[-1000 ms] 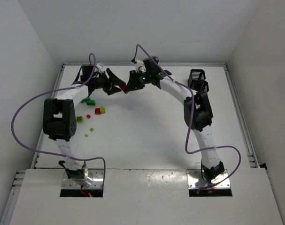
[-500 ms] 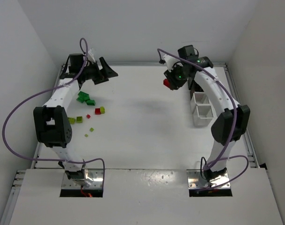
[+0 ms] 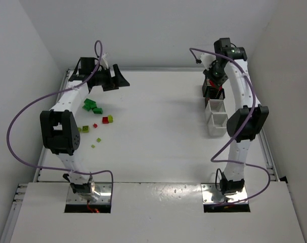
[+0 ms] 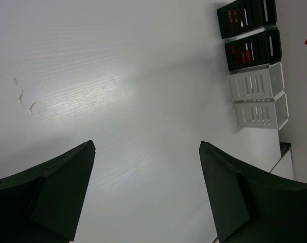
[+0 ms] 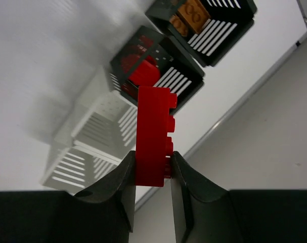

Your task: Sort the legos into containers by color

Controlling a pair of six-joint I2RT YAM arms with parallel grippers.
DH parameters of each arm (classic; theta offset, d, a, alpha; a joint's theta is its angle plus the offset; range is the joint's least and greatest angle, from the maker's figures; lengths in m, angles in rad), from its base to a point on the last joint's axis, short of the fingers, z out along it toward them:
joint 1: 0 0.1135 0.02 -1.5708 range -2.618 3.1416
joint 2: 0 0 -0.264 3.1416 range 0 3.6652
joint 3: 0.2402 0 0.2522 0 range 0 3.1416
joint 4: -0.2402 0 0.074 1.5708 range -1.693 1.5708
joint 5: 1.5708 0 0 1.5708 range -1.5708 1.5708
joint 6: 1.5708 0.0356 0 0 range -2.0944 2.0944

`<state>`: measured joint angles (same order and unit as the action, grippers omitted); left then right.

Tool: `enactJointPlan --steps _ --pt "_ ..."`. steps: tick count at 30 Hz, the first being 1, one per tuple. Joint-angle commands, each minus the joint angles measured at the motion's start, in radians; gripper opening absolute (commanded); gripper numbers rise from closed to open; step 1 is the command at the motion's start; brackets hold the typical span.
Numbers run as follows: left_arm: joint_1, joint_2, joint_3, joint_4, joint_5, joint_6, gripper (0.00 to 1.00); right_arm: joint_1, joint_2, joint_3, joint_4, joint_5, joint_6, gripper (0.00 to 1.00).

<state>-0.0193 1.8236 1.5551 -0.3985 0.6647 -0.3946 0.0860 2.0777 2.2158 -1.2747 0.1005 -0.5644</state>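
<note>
Four containers [image 4: 254, 114] counted, set in a row along the right edge of the desk [image 3: 158, 131]. Two black bins [image 4: 244, 17] at the far end, two white bins [image 4: 252, 86] nearer the arm bases. All square, open-topped, slatted down the walls, each touching its neighbour. Orange-brown bricks [image 5: 191, 12] lying in the farthest black one, red bricks [image 5: 143, 71] in the next. Contents of the white pair not made out.

Two claws. Right claw [image 5: 152, 162] clenched on a single red brick [image 5: 153, 121]: bright, glossy, studs showing along one side, held on end between the two pads. Hangs above the black pair, lined up in the wrist view with the bin holding red. Left claw [image 3: 115, 78] spread wide with nothing between its fingers [image 4: 57, 197], up over the far left of the desk, beyond the loose pile.

Loose legos [image 3: 95, 124] scattered on the left side of the desk, well apart from the bins. Dark green cluster [image 3: 92, 106] of about three, pressed together, farthest from the bases. Two red pieces: a larger red one [image 3: 105, 120] touching a lime-yellow brick [image 3: 111, 119], plus a tiny red one [image 3: 95, 125] just beside. Four more lime-yellow bits [image 3: 81, 129] trailing toward the near edge, two of them side by side, two single. All far smaller than either claw, exact shapes too small to tell.
</note>
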Motion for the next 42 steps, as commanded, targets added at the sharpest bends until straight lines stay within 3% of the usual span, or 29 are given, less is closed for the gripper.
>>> enactJointPlan --steps 1,9,17,19,22,24,31,34,37,38,39,42 --pt "-0.005 -0.001 0.045 -0.016 -0.004 0.045 0.90 -0.014 0.039 0.087 -0.106 0.074 -0.075 0.04" --pt "-0.005 -0.001 0.025 -0.016 -0.036 0.054 0.93 -0.044 0.113 0.097 -0.124 0.108 -0.121 0.07" --pt "-0.005 -0.010 0.016 -0.036 -0.079 0.063 0.94 -0.063 0.156 0.088 -0.037 0.152 -0.112 0.13" --pt "-0.005 -0.020 0.016 -0.036 -0.100 0.063 0.98 -0.063 0.176 0.088 -0.025 0.162 -0.112 0.16" --pt "-0.005 -0.030 0.016 -0.056 -0.155 0.073 1.00 -0.063 0.186 0.088 0.001 0.162 -0.112 0.31" --pt "-0.005 -0.030 0.016 -0.056 -0.184 0.073 1.00 -0.063 0.186 0.099 0.011 0.162 -0.112 0.36" --pt "-0.005 -0.067 -0.016 -0.065 -0.272 0.073 1.00 -0.063 0.196 0.140 0.057 0.137 -0.091 0.44" --pt "0.016 -0.112 -0.073 -0.065 -0.286 0.104 1.00 -0.052 0.139 0.176 0.089 0.055 -0.048 0.44" --pt "0.027 -0.124 -0.073 -0.192 -0.324 0.281 1.00 -0.043 0.052 0.170 0.146 -0.167 0.075 0.44" --pt "0.027 -0.133 -0.073 -0.216 -0.352 0.313 1.00 -0.043 0.032 0.157 0.161 -0.226 0.181 0.44" --pt "0.027 -0.142 -0.108 -0.230 -0.373 0.357 0.97 -0.043 0.001 0.118 0.184 -0.360 0.245 0.44" --pt "0.027 -0.172 -0.168 -0.230 -0.474 0.425 0.77 -0.016 -0.011 0.009 0.184 -0.548 0.359 0.44"
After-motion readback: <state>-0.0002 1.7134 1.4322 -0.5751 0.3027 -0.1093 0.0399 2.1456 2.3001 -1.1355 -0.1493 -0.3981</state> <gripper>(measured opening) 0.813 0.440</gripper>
